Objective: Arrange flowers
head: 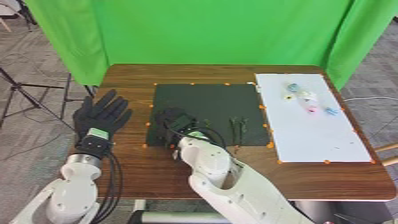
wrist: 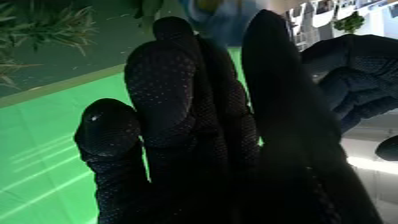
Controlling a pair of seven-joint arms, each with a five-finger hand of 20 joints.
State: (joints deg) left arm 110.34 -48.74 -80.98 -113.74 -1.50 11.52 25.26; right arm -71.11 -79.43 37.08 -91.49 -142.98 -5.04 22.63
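Artificial flowers lie loosely grouped on the white sheet, toward its far half: pale blue uppermost, then yellow and white, pink lower, and blue near the sheet's right edge. Narrow green stems lie on the dark mat, just beside the right hand on its right side. The right wrist view records spiky green foliage and, near that hand, a blurred blue item. The right hand's fingers are partly apart; whether they are clamped on anything cannot be determined. The left hand is at the table's left edge, its fingers extended and spread, holding nothing.

Surface: brown wood-grain table, with orange markers along the borders of mat and sheet. Room: green curtain behind the table, grey floor, black tripod on the left.

Count: one table, one mat, one white sheet, one curtain, one tripod, two robot hands; at least four coloured patches among the flowers, at least two stems. Exact flower total cannot be determined.
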